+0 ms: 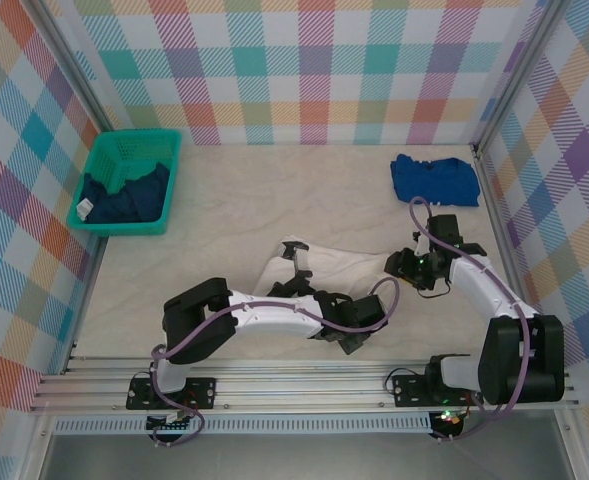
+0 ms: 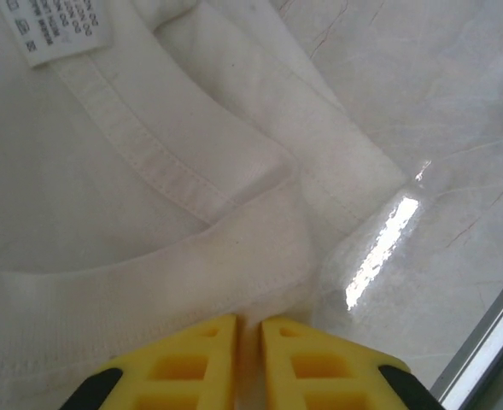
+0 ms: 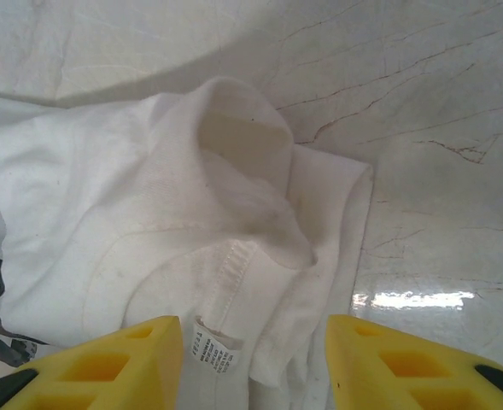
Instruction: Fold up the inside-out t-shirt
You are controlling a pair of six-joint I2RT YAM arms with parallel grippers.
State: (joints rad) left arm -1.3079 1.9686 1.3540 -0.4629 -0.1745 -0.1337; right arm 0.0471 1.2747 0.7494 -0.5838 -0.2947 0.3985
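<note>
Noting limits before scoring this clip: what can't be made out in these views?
Top view: both arms cover the near part of the t-shirt, hiding its outline and sleeves.
Top view: the dark garment in the green basket is bunched; its type is unclear.
Left wrist view: the care label print is blurred and cut by the top edge.
Right wrist view: the small tag print is too small to read.

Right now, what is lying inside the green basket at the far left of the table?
The green basket holds a crumpled dark navy garment with a white tag; whatever lies beneath it is covered.
</note>
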